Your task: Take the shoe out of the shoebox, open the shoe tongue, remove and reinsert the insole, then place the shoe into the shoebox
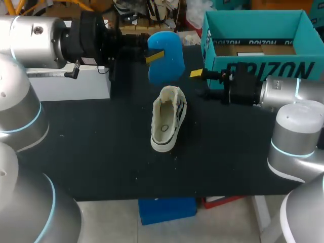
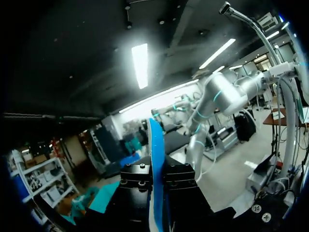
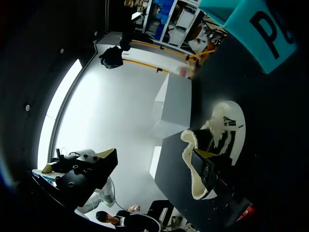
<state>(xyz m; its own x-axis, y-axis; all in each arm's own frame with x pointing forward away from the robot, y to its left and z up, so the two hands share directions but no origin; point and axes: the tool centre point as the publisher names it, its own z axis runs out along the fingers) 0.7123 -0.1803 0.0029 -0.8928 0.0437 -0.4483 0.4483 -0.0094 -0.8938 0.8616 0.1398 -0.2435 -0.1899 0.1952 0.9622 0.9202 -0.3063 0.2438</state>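
Count: 1 shoe, 1 insole, 1 shoebox, 1 white box, 2 arms w/ 1 claw each. Nearest, the black table shows a wide bare strip along its near edge. Past that strip the shoe stands on its sole approx mid-table, opening up, pale inside showing, long axis running near-to-far. It is well apart from every edge, touching nothing, w/ open top on both sides. Beyond it on the right, the right arm comes in low over the table. The right claw has its fingers spread wide w/ nothing between them, and sits just off the shoebox's near left corner, near the shoe's far end. Further back the left arm reaches in over the white box at the far left edge. The left claw is clamped on the blue insole, held up off the table beyond the shoe. The teal shoebox sits at the far right corner, top open.
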